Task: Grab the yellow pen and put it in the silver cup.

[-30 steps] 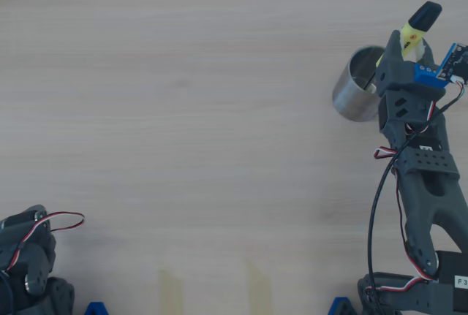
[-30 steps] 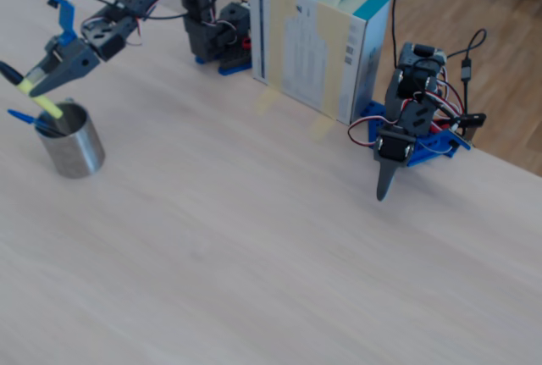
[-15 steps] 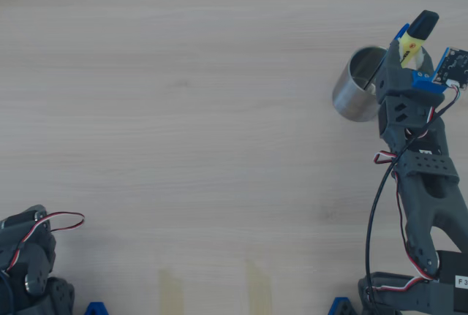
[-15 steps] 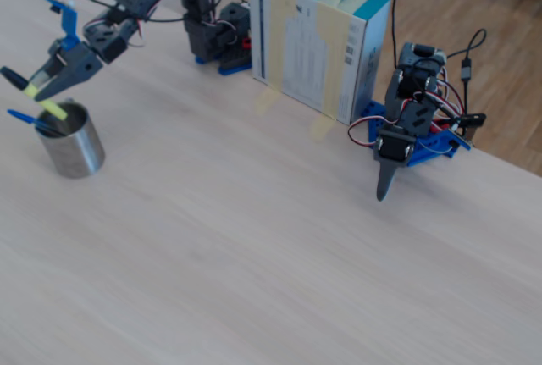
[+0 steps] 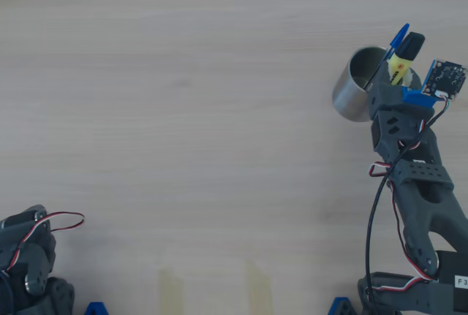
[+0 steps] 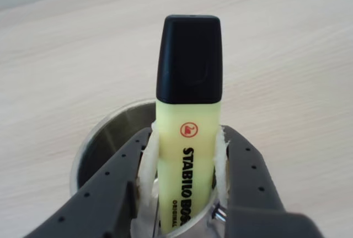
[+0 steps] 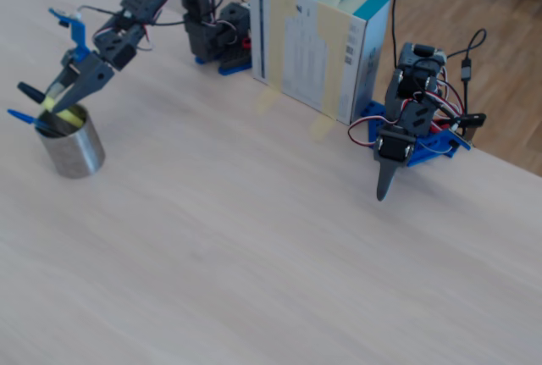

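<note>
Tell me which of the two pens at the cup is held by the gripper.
The yellow pen, thick with a black cap; the gripper clamps it. The thin blue pen leans free.

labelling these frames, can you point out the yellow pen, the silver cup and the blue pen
yellow pen (image 6: 185, 155), wrist view, on its yellow body by the lettering
silver cup (image 5: 349, 99), overhead view, on its outer wall
blue pen (image 5: 397, 37), overhead view, on its upper end

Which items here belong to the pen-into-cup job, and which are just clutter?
Part of the job:
- chunky yellow highlighter with black cap
- shiny steel cup
- tool, clamped on the highlighter

Just lying about:
- thin blue ballpoint pen, standing in the cup
- second idle arm
- white and teal box
</note>
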Controlling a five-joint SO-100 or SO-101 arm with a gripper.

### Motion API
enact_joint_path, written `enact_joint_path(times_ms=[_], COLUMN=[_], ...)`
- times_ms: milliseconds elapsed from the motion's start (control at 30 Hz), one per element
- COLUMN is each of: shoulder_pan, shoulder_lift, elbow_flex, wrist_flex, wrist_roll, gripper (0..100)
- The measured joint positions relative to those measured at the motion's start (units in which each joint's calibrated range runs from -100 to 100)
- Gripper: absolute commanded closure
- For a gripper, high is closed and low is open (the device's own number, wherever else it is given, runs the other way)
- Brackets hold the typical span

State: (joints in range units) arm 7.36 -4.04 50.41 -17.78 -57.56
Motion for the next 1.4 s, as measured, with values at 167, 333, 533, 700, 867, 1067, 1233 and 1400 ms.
enact_joint_path(times_ms=[167, 333, 533, 700, 867, 1067, 1233, 1400], shoulder_pan=[0.0, 0.0, -0.1, -0.1, -0.1, -0.1, -0.8, -1.0], shoulder_lift=[0.0, 0.0, -0.1, -0.1, -0.8, -0.8, -0.8, -0.8], elbow_flex=[1.4, 2.4, 3.7, 3.7, 3.8, 3.8, 3.8, 3.9], wrist_flex=[0.0, 0.0, -0.4, -0.5, -0.5, -0.5, -2.1, -3.4], wrist_roll=[0.9, 1.3, 1.5, 1.5, 1.5, 1.5, 1.4, 1.2], gripper=[87, 87, 87, 86, 86, 86, 86, 85])
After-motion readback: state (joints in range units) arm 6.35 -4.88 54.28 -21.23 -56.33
